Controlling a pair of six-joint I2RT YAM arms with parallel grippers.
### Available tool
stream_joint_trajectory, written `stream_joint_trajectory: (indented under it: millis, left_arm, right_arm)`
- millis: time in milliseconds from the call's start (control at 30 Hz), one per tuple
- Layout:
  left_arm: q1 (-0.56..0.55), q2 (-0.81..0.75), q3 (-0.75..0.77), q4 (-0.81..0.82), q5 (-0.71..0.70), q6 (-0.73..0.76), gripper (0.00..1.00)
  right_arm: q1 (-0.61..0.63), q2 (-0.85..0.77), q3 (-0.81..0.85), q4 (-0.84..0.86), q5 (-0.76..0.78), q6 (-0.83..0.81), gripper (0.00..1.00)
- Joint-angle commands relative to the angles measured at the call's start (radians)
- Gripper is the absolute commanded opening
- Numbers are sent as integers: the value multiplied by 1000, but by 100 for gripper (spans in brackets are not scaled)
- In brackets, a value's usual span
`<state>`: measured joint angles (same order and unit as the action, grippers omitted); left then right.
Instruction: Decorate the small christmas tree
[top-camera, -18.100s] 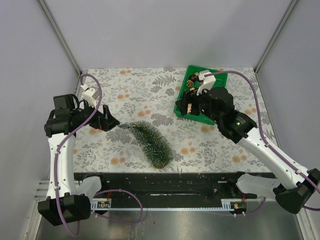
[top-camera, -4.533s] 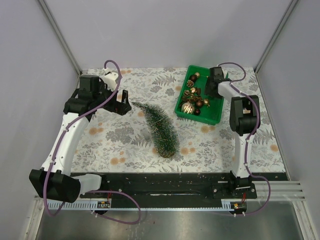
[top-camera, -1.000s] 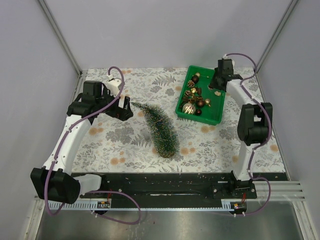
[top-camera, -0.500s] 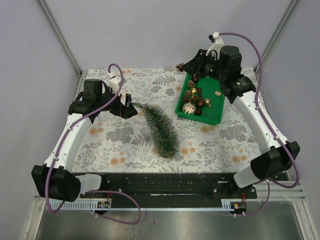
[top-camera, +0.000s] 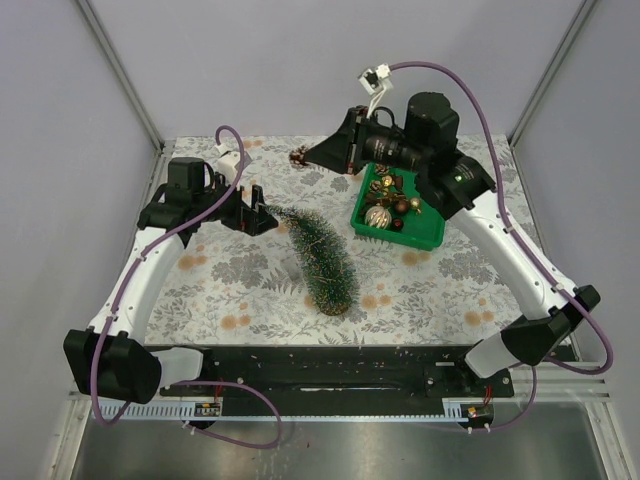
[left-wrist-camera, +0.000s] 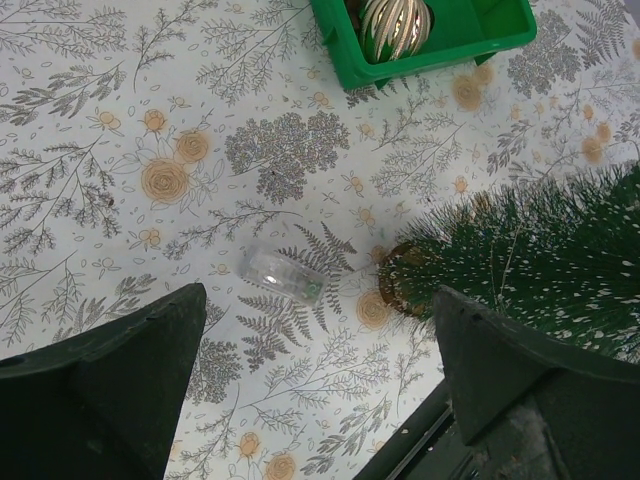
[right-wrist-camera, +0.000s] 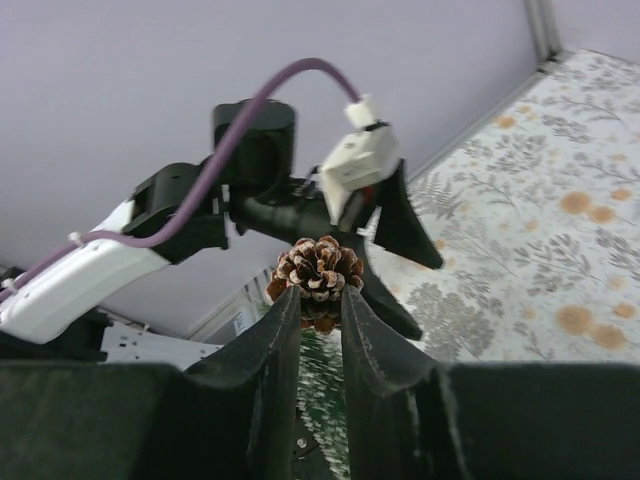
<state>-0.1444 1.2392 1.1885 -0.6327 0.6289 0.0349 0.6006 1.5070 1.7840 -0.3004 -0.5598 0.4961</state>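
The small christmas tree (top-camera: 320, 258) stands upright mid-table on its wooden base, its tip bent to the left. My left gripper (top-camera: 262, 215) stands wide open at the tree's tip, with nothing between its fingers; its own view shows the tree (left-wrist-camera: 540, 255) by its right finger. My right gripper (top-camera: 302, 157) hangs high over the back of the table, shut on a brown pine cone (right-wrist-camera: 320, 272). The pine cone (top-camera: 298, 157) sits at the fingertips, above and behind the tree's tip.
A green bin (top-camera: 432, 232) of gold and brown ornaments stands at the back right. A small clear plastic piece (left-wrist-camera: 280, 275) lies on the floral cloth (top-camera: 230, 290) left of the tree's base. The black rail (top-camera: 340, 365) runs along the near edge.
My right arm has swung left from the bin, carrying the pine cone high over the back of the table. The left gripper edged slightly toward the tree's tip.
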Motion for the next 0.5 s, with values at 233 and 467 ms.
stream_joint_trajectory:
  millis: [233,467]
  left_arm:
    - [2,-7,-27,74,-17,-72,99]
    - [28,-10,-47,82,-12,-93,99]
  right_arm:
    - [197,47,91,37,66,-13,7]
    - [252,78,89,63,113,-11,6]
